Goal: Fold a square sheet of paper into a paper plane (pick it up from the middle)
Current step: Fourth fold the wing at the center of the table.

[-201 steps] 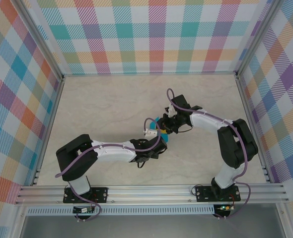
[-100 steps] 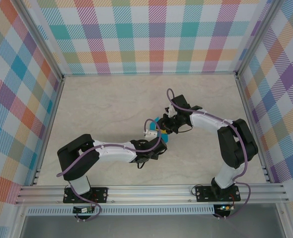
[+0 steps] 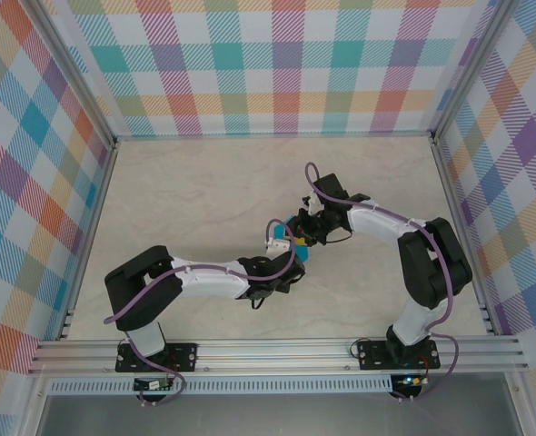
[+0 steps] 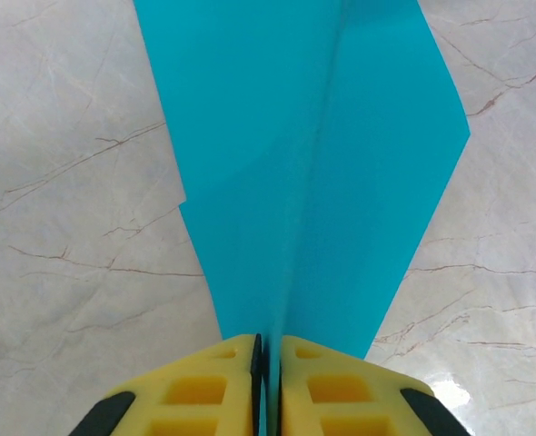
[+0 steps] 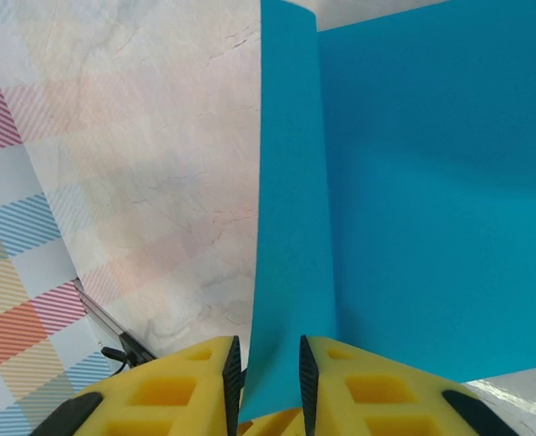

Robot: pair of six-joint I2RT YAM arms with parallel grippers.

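Creasing step: square sheet of paper point(image 4: 313, 163) is pinched by left gripper point(image 4: 268, 343). Right gripper point(image 5: 268, 350) is parted slightly; its hold cannot be told. Crease-pressing is judged next.

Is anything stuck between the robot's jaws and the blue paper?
No, nothing visible is in the way. The left jaws are pinched shut right on the blue paper, at its middle crease. The right jaws stand slightly apart with a folded edge of the same paper between them.

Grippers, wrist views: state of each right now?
Left gripper: closed on the teal paper.
Right gripper: slightly open, a fold of the paper between its jaws; grip cannot be told.
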